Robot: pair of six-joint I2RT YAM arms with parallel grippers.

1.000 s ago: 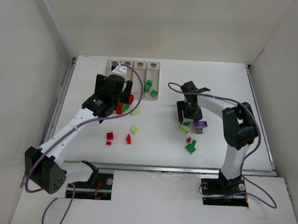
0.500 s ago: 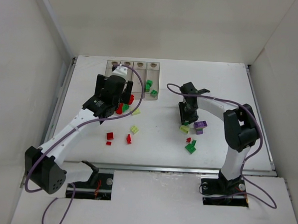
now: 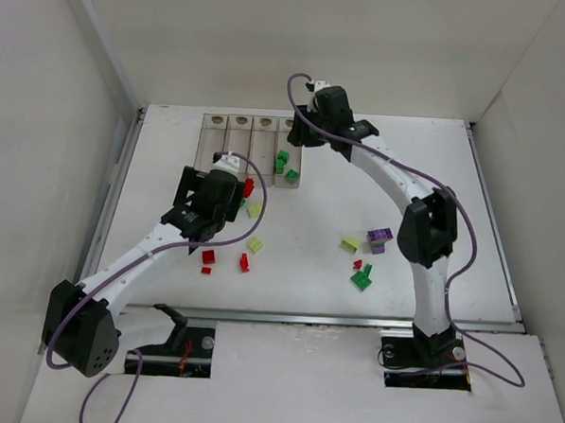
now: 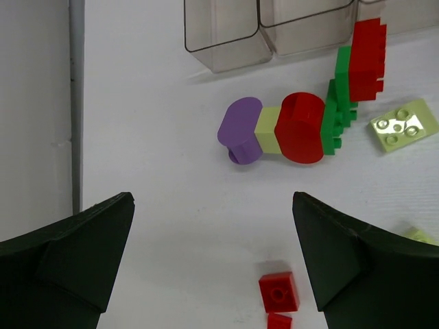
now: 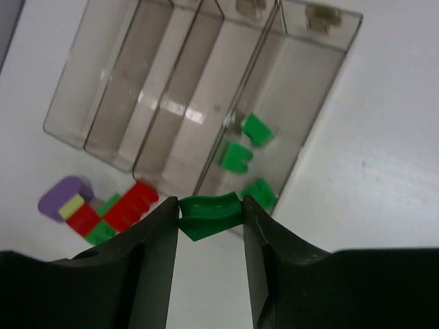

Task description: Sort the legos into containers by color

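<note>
Green curved plastic brick is sitting pinched between the fingers of the right gripper, hanging above the four joined clear plastic bins, whose end bin is holding three green bricks. The left gripper is hovering, fingers spread wide, over a purple, yellow, red and green brick cluster on the white table.

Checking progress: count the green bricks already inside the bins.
3 green bricks, all in the rightmost bin: one mid-length, one just nearer, one at the near end. Others may be hidden.
</note>
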